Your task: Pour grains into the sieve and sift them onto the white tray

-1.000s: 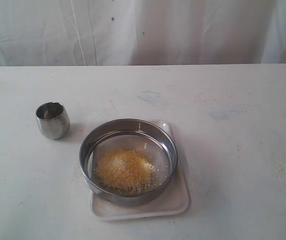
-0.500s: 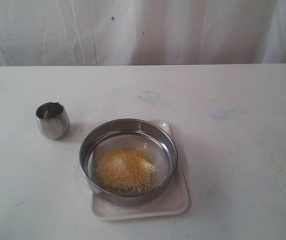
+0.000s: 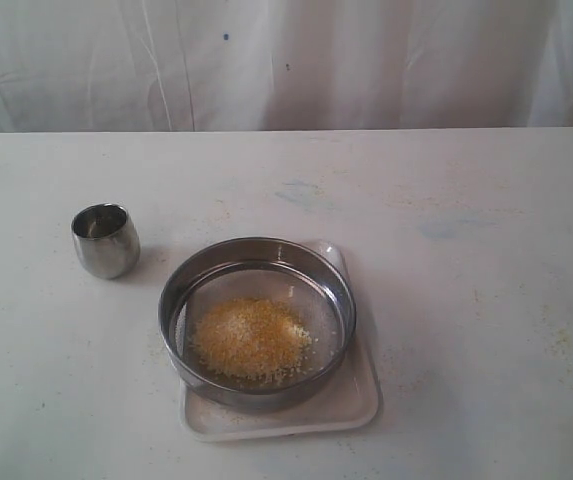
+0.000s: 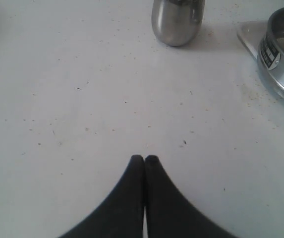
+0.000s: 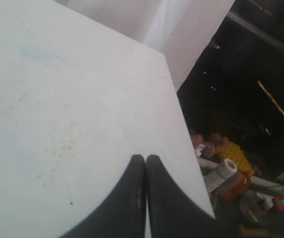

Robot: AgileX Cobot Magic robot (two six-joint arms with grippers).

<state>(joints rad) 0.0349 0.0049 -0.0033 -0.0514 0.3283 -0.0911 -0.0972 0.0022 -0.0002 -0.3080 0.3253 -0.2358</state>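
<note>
The steel sieve (image 3: pixel 257 262) rests on the white tray (image 3: pixel 351 405) near the table's front middle. A heap of golden-yellow and pale grains (image 3: pixel 251 338) lies on its mesh. The sieve's wall (image 4: pixel 280 74) and a tray corner (image 4: pixel 248 37) also show in the left wrist view. Neither arm appears in the exterior view. My left gripper (image 4: pixel 144 158) is shut and empty, held over bare table well short of the steel cup. My right gripper (image 5: pixel 145 158) is shut and empty too, above the table close to its edge.
A small rounded steel cup (image 3: pixel 105 240) stands upright left of the sieve, its body (image 4: pixel 177 21) also in the left wrist view. The table's edge (image 5: pixel 181 106) drops off to a dark cluttered floor. White curtain hangs behind the table.
</note>
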